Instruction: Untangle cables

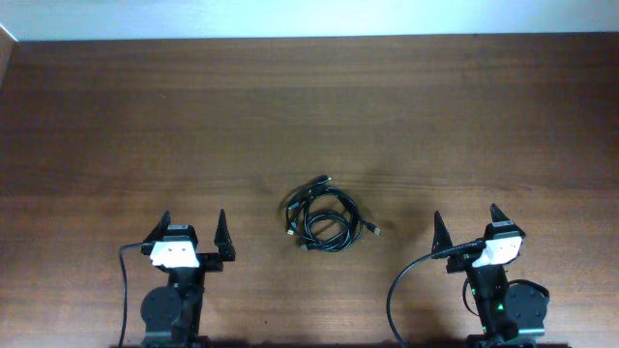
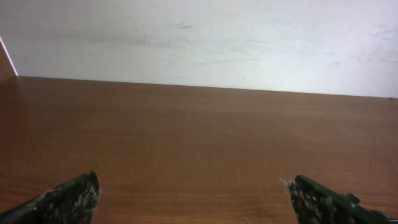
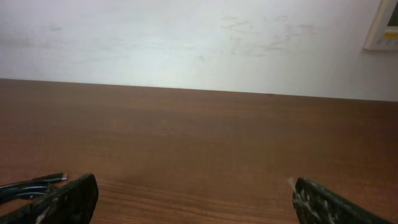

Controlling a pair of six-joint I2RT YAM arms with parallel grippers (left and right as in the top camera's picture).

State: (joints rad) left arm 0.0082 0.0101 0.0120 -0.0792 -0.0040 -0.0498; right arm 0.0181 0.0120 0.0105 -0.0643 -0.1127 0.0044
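The cables point(image 1: 322, 217) lie in one tangled heap of thin black loops with small metal plugs, at the middle of the wooden table point(image 1: 309, 106). My left gripper point(image 1: 191, 225) stands open near the front edge, well left of the heap, with nothing between its fingers. My right gripper point(image 1: 467, 220) is open too, to the right of the heap and apart from it. In the right wrist view a cable end point(image 3: 31, 185) shows at the far left, beside the left fingertip point(image 3: 78, 196). The left wrist view shows only bare wood between my left gripper's point(image 2: 193, 186) fingertips.
Thicker black cables point(image 1: 397, 290) run from each arm base at the front edge. A white wall point(image 2: 199, 43) rises behind the table's far edge. A light-coloured frame point(image 3: 382, 28) hangs on the wall at the far right.
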